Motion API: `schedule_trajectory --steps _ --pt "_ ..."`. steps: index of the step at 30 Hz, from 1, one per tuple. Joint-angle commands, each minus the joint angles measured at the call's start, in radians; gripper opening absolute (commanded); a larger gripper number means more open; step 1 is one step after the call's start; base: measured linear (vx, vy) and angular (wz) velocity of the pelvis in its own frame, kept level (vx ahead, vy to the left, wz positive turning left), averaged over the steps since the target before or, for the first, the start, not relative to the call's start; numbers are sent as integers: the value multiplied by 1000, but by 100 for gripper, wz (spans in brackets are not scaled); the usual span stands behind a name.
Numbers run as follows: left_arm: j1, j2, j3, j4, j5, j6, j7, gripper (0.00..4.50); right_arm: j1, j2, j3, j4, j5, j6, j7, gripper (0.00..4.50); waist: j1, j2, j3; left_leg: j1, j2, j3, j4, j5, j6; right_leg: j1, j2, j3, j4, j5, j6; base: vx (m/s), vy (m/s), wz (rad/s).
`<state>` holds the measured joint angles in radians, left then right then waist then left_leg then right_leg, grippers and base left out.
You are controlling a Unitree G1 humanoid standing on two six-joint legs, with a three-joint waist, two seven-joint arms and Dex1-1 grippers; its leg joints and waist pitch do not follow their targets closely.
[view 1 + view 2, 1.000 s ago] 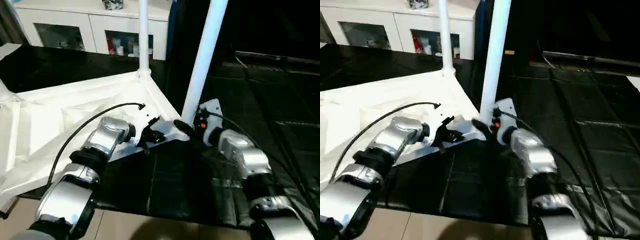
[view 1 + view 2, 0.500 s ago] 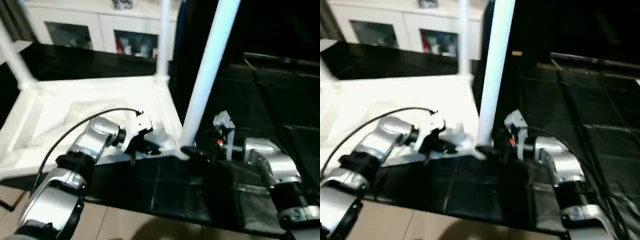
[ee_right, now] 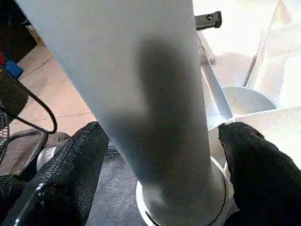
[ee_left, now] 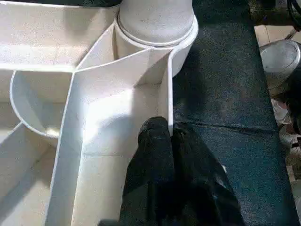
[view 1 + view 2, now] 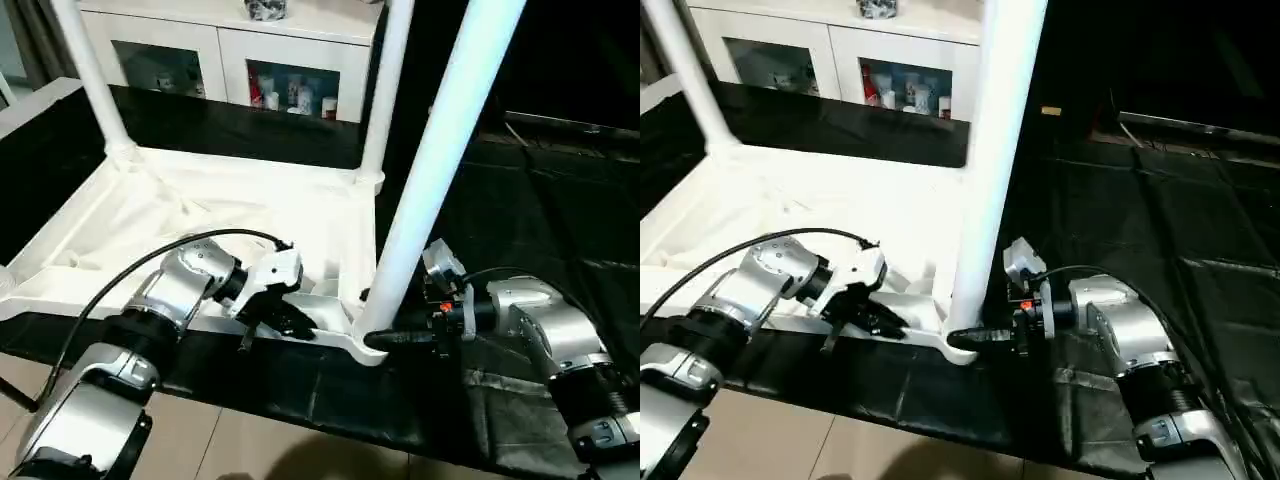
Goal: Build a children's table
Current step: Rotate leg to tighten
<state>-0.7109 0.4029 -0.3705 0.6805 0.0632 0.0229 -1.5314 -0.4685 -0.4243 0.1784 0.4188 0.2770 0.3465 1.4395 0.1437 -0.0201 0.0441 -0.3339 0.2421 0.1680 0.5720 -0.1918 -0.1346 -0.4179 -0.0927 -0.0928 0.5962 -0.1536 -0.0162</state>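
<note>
Around the near leg (image 5: 440, 170), right end effector (image 3: 160, 155) has widened.

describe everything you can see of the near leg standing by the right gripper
The near leg is a long, smooth, round white post, plastic by its look. It stands tilted, its base seated in the round corner socket of the upturned white table top. The right gripper reaches its base, one black finger on each side; contact is unclear. Its upper end runs out of view.
</note>
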Motion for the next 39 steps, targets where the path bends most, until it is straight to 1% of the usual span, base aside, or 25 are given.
schedule_trajectory --steps 1,2,3,10,12,13,15,17,18,19,20,21,24,25,26,28,29,30,32,34,35,36,37,38,39 --pt "0 -3 -28 -43 -10 -18 -44 0 -22 -2 16 8 -5 -5 15 363 -7 -1 -66 -9 -12 21 -59 -170 44 67 -36 40 -56 -209 -215 0 0 0" --pt "2 -2 -29 -45 -9 -19 -46 0 -24 -1 19 10 -6 -6 19 341 -7 1 -66 -7 -12 21 -59 -172 44 66 -37 40 -56 -212 -215 0 0 0" --pt "4 -1 -28 -47 -8 -20 -47 0 -24 -1 22 11 -6 -6 22 341 -7 0 -66 -8 -11 20 -59 -173 44 67 -37 40 -55 -213 -216 0 0 0" --pt "9 5 -26 -55 -9 -20 -40 0 -30 2 27 19 -4 -9 29 275 -7 0 -67 -9 -12 21 -58 -166 44 68 -37 41 -54 -213 -211 0 0 0" --pt "11 5 -23 -55 -10 -17 -33 0 -32 4 30 20 -1 -9 28 266 -7 4 -67 -8 -12 20 -58 -168 42 67 -36 40 -54 -207 -213 0 0 0" --pt "12 5 -22 -56 -10 -15 -32 0 -32 5 31 21 0 -9 29 247 -8 4 -67 -9 -12 20 -59 -169 42 68 -36 40 -54 -204 -213 0 0 0" --pt "11 2 -19 -53 -8 -5 -22 0 -29 5 31 19 3 -8 28 240 -7 4 -67 -9 -13 21 -58 -170 41 68 -35 40 -54 -201 -214 0 0 0" --pt "-5 -17 2 -25 -10 50 27 0 -15 15 25 3 13 12 -2 233 -8 6 -65 -6 -13 21 -59 -184 39 66 -34 40 -57 -220 -213 0 0 0" --pt "-13 -27 12 -11 -11 70 52 0 -9 30 19 2 7 19 -45 230 -7 5 -65 -7 -14 21 -58 -182 36 67 -35 40 -57 -226 -211 0 0 0" --pt "-13 -27 12 -11 -11 70 52 0 -9 30 19 2 7 19 -45 230 -7 5 -65 -7 -14 21 -58 -182 36 67 -35 40 -57 -226 -211 0 0 0" --pt "-21 -36 21 2 -11 85 77 0 -6 45 13 4 -1 23 -89 228 -10 2 -61 -8 -17 21 -59 -201 31 66 -34 39 -64 -279 -191 0 0 0" --pt "-30 -50 33 20 -8 101 119 0 -4 68 6 12 -17 24 -154 225 -10 2 -60 -7 -18 20 -60 -204 26 65 -35 39 -66 -302 -181 0 0 0" --pt "-48 -84 56 53 -7 140 205 0 -13 132 -12 41 -46 15 -298 218 -20 0 -59 -6 -24 15 -63 -229 6 63 -37 33 -82 -436 -117 0 0 0" --pt "-51 -90 58 58 -5 144 220 0 -15 144 -15 46 -50 17 -321 214 -20 0 -59 -6 -24 15 -63 -229 6 63 -37 33 -82 -436 -117 0 0 0" --pt "-60 -107 67 71 -4 161 264 0 -23 171 -16 58 -66 12 -380 211 -33 -1 -57 -8 -26 14 -63 -236 3 60 -36 32 -87 -469 -101 0 0 0" --pt "-71 -132 80 86 -5 184 317 0 -41 213 -27 82 -86 20 -478 211 -43 0 -57 -9 -28 13 -62 -236 5 58 -36 31 -89 -481 -96 0 0 0" --pt "-79 -146 87 96 -5 196 349 0 -52 234 -32 94 -94 27 -528 207 -49 -1 -58 -10 -29 11 -63 -238 6 61 -36 29 -90 -486 -95 0 0 0" --pt "-79 -146 87 96 -5 196 349 0 -52 234 -32 94 -94 27 -528 207 -52 -2 -58 -11 -28 12 -63 -235 10 60 -35 29 -91 -480 -95 0 0 0" --pt "-112 -196 117 145 -3 226 478 0 -97 313 -77 144 -115 51 -728 204 -60 0 -59 -10 -30 13 -61 -228 9 57 -32 31 -86 -450 -108 0 0 0" --pt "-118 -206 125 155 0 231 499 0 -105 328 -86 153 -125 52 -769 202 -63 0 -60 -11 -30 12 -62 -222 5 59 -32 30 -87 -442 -107 0 0 0" --pt "-137 -230 151 179 -3 242 568 0 -124 366 -115 175 -136 54 -864 200 -64 0 -61 -11 -29 13 -62 -215 9 59 -33 32 -84 -416 -115 0 0 0" --pt "-139 -233 155 182 -4 243 577 0 -127 371 -120 177 -136 54 -875 200 -66 2 -62 -10 -28 13 -62 -209 7 57 -32 34 -81 -388 -128 0 0 0" --pt "-143 -238 160 187 -5 244 590 0 -131 379 -127 182 -135 54 -894 200 -66 2 -62 -10 -28 13 -62 -209 7 57 -32 34 -81 -388 -128 0 0 0" --pt "-152 -249 173 197 -8 247 625 0 -145 399 -140 198 -140 46 -941 199 -66 3 -64 -13 -28 14 -62 -190 10 61 -32 37 -73 -327 -148 0 0 0" --pt "-158 -259 184 204 -12 248 650 0 -159 419 -149 211 -140 38 -970 199 -68 1 -66 -13 -27 14 -61 -179 10 63 -32 37 -67 -292 -163 0 0 0"
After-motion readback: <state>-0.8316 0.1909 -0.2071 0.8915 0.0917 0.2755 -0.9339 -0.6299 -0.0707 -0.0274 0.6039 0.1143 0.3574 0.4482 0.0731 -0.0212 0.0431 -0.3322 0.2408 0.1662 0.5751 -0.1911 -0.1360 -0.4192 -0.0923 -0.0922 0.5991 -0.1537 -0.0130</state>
